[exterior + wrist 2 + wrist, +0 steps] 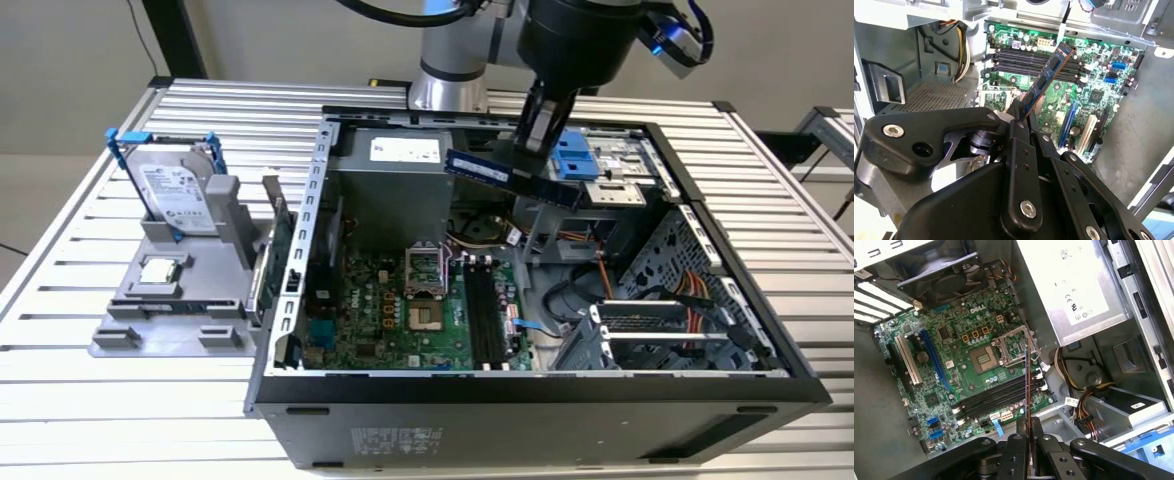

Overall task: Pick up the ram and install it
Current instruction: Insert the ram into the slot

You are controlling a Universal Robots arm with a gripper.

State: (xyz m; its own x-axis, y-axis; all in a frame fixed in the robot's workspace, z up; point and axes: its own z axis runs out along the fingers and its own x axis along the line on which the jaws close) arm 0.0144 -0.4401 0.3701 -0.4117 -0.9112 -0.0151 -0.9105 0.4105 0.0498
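Observation:
The ram (514,178) is a long dark blue stick with black chips, held in the air over the back half of the open computer case (747,385). My gripper (539,148) is shut on its middle. In the second wrist view the ram (1050,76) juts out from the gripper (1022,116), tilted above the black memory slots (1024,61). In the first wrist view the ram (1027,385) shows edge-on between the fingers (1017,440), hanging clear above the slots (999,397) on the green motherboard (944,370).
A grey stand (174,320) at the exterior view's left holds a silver hard drive (174,190) in a blue frame and a small processor chip (160,270). Inside the case are the power supply (1074,285), the open processor socket (985,354), cable bundles (667,300) and a drive cage (601,165).

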